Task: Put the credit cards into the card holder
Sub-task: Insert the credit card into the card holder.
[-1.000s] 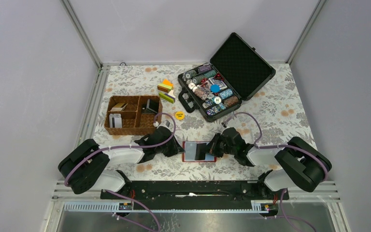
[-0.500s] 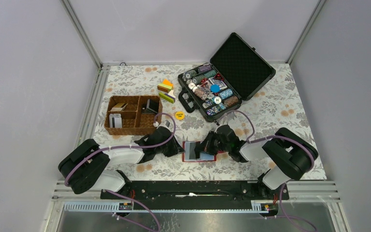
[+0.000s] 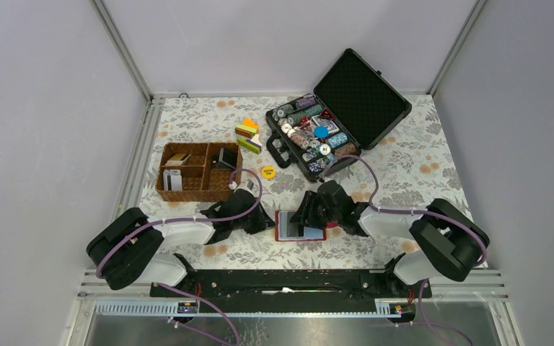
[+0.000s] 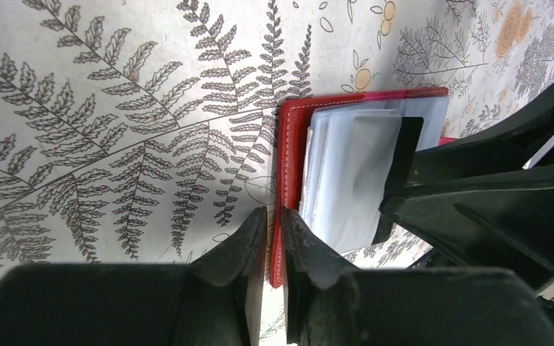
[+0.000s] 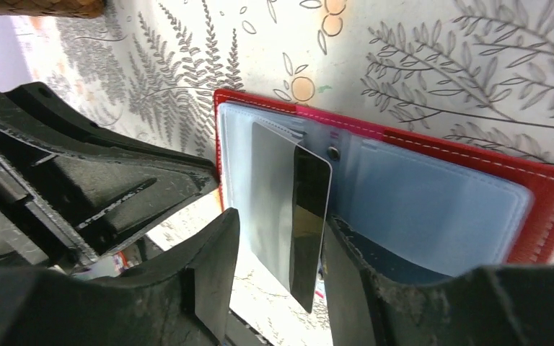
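The red card holder (image 3: 299, 225) lies spread open near the table's front edge, its clear pockets showing light blue (image 5: 440, 194). My left gripper (image 4: 274, 220) is slightly open at its red left edge (image 4: 292, 144). A dark, glossy credit card (image 5: 288, 194) stands partly inside a left clear pocket. My right gripper (image 5: 280, 223) is open around the card's free end, with a gap on the left finger's side. More credit cards, whitish (image 3: 173, 179), tan (image 3: 179, 156) and dark (image 3: 226, 156), sit in the wicker basket (image 3: 200, 189).
An open black hard case (image 3: 346, 108) filled with poker chips stands at the back right. Coloured blocks (image 3: 248, 135) and a yellow chip (image 3: 267, 171) lie between the case and the basket. Metal rails edge the table's left side and front.
My right gripper has opened and let go of the dark card after pushing leftward over the card holder. The left gripper has kept its place.
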`<state>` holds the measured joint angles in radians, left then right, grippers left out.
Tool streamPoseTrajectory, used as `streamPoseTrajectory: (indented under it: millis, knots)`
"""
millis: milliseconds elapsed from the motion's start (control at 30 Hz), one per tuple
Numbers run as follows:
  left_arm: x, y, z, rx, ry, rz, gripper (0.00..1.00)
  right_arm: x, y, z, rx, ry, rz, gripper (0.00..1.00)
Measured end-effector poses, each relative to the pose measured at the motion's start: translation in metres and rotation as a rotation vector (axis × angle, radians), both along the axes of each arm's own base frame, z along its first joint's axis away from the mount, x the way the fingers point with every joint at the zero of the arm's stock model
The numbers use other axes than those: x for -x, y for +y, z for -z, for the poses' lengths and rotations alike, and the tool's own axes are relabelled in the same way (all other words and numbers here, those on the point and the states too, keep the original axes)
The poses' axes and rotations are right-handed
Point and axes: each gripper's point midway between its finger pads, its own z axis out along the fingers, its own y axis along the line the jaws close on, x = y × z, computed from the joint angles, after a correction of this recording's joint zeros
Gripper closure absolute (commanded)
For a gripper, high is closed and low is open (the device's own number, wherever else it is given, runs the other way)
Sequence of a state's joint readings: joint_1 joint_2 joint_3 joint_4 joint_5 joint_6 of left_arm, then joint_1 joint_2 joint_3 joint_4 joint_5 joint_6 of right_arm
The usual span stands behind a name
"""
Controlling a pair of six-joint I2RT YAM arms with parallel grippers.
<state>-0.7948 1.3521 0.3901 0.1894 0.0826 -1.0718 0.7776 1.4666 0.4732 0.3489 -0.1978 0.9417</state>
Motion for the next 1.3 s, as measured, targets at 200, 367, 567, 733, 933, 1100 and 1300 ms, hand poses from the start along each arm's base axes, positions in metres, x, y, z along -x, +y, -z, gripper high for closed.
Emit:
streamPoseTrajectory:
  millis: [200, 367, 567, 733, 933, 1100, 1300]
  knots:
    - [0.0, -0.001, -0.001, 0.006, -0.002, 0.004, 0.75, -0.003, -0.015, -0.001, 0.121, -0.046, -0.013, 0.38]
    - [0.0, -0.005, -0.005, 0.025, -0.012, 0.016, 0.63, -0.003, -0.017, -0.003, 0.153, -0.075, -0.04, 0.4]
    - [-0.001, -0.01, -0.007, 0.045, -0.022, 0.034, 0.68, -0.005, -0.015, 0.0, 0.172, -0.084, -0.064, 0.45]
    - [-0.003, -0.02, -0.005, 0.082, -0.018, 0.052, 0.75, -0.007, -0.004, 0.001, 0.175, -0.09, -0.084, 0.47]
    - [-0.005, -0.021, -0.002, 0.111, -0.026, 0.041, 0.81, -0.008, 0.006, 0.002, 0.197, -0.094, -0.106, 0.5]
    - [-0.005, -0.021, -0.002, 0.13, -0.03, 0.034, 0.83, -0.007, 0.008, 0.002, 0.242, -0.108, -0.119, 0.42]
    - [-0.003, -0.018, -0.003, 0.138, -0.032, 0.023, 0.81, -0.005, 0.015, -0.001, 0.26, -0.134, -0.136, 0.27]
